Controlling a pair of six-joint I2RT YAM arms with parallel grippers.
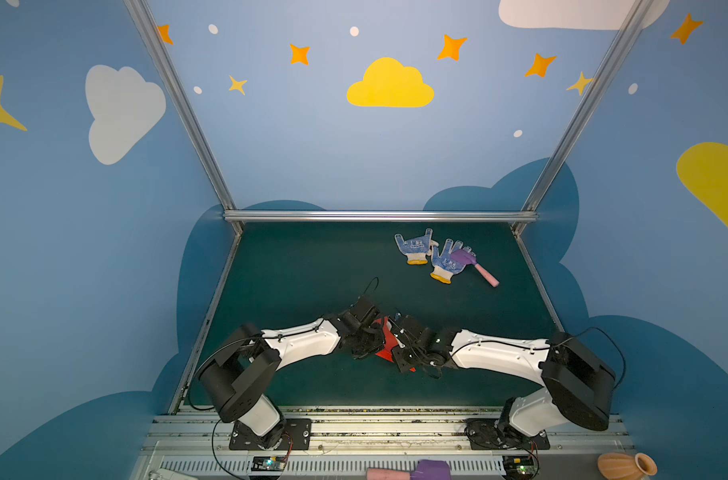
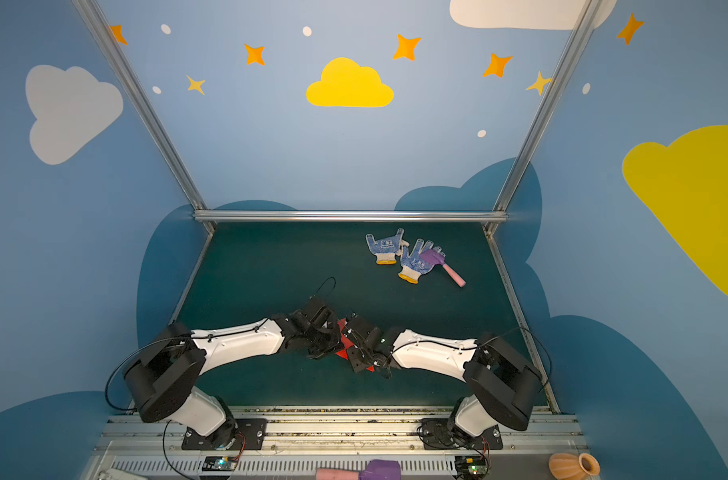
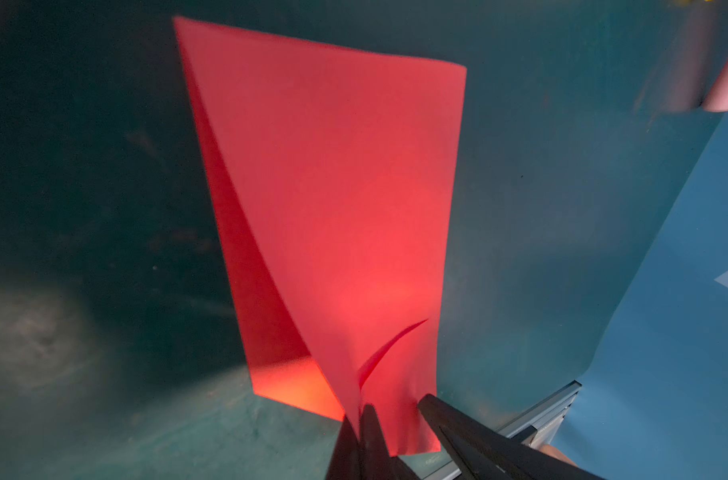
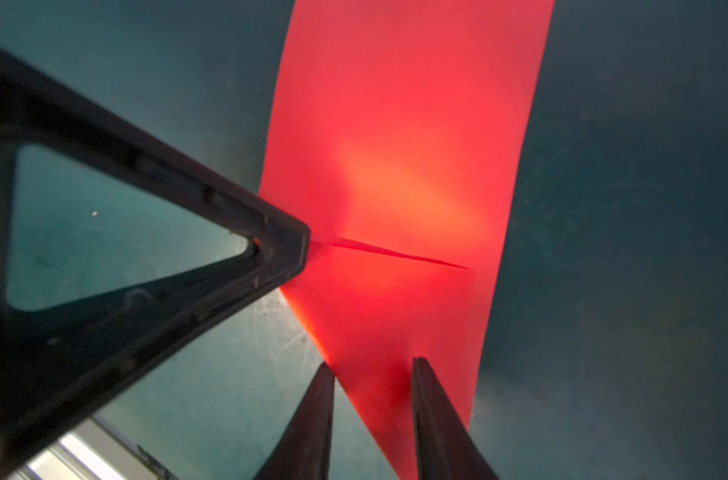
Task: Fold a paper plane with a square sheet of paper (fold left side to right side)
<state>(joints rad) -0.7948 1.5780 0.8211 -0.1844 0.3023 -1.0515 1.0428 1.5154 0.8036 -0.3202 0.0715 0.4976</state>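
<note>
Square sheet of paper (image 1: 389,340), bright red, lies near the middle of the front edge of the tabletop (image 1: 291,270), between the two arms and mostly hidden beneath them in both top views. The left wrist view shows it as a narrow rectangle, one layer laid loosely over another; the upper layer stands off the lower one along one long side, so the left-over-right fold looks roughly made but not pressed flat. The left gripper (image 3: 362,411) is closed, pinching the upper layer at its edge near a corner, and a curved wrinkle runs out from the pinch. The right gripper (image 4: 370,363) has its jaws apart, astride the paper's edge close to that pinch, with red showing between them; I judge that it grips nothing. The step in hand seems to be the first half-fold. The next move probably calls for lowering the held layer until its free edges meet those beneath; the sheet would then need steadying with one gripper while the other presses along the folded side to set the crease. The wrinkle should be eased out first, or it may become a false crease. The dotted gloves (image 1: 432,253) and the toy hammer (image 1: 474,266) lie together, toward the far right corner, clear of the work.
</note>
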